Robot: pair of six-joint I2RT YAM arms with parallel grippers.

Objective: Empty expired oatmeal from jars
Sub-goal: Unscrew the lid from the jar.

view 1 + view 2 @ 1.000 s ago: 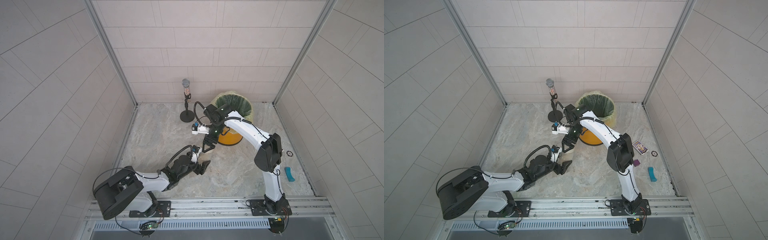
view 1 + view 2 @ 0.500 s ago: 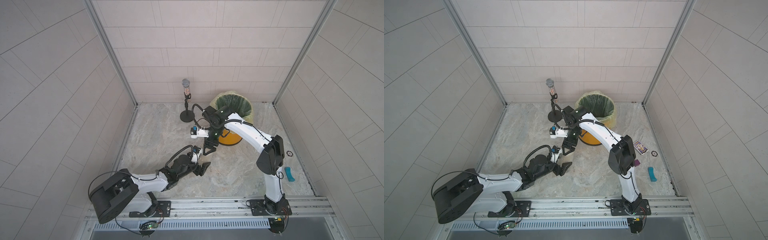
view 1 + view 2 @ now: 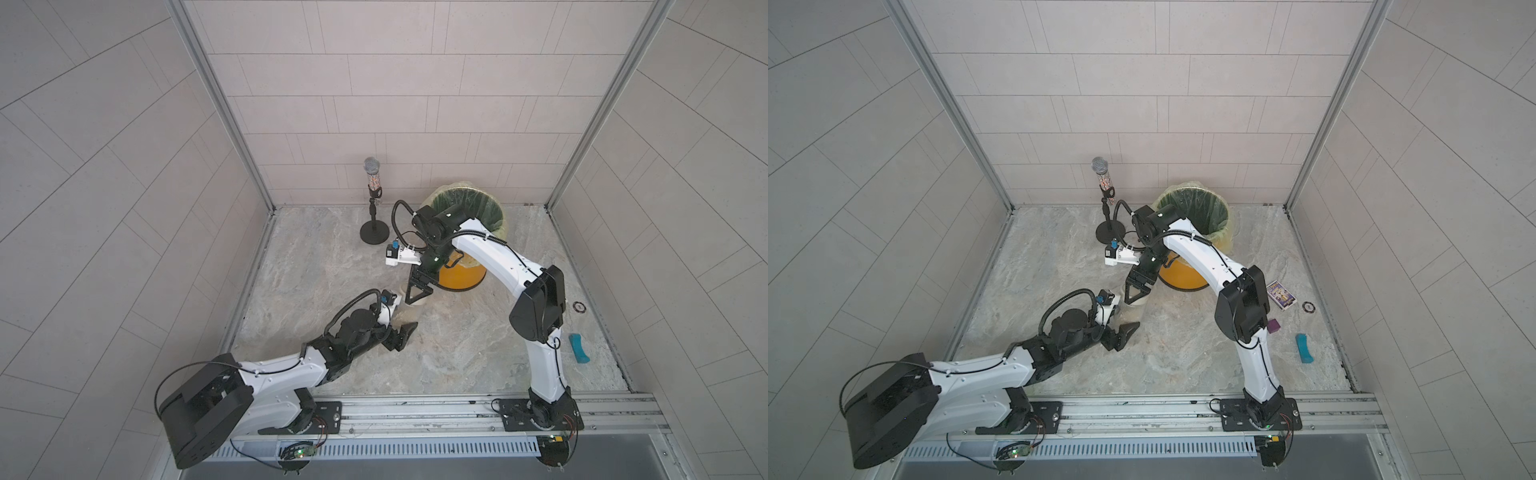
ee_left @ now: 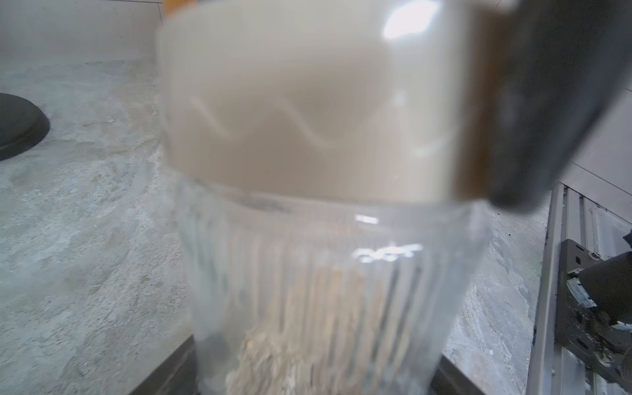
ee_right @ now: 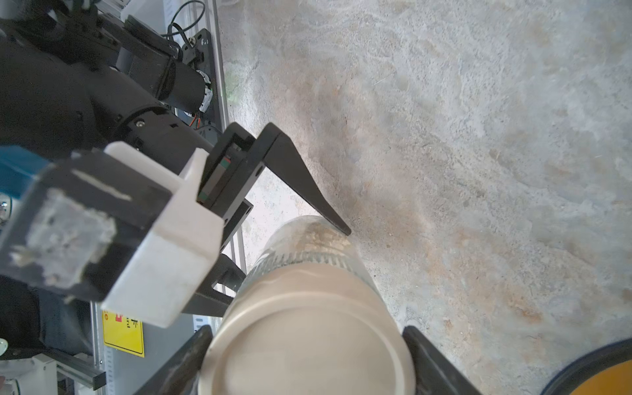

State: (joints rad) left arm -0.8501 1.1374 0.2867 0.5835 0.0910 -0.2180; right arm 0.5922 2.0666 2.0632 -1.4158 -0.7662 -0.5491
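Above the grey marble table the pincers hold the jar, upright near the bin, with oatmeal at its bottom. The left pincer stands wide around its body and the right pincer wide around the lid. How hard they press, we cannot tell. With a loose hold below, we fear a twist spins or tips the jar.

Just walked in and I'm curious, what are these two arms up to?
The left gripper clasps a small clear ribbed jar, upright, with pale flaky oatmeal at its bottom. The right gripper grips its flat cream lid from above; the lid is not yet off. An orange bin with a yellow-green liner stands behind.
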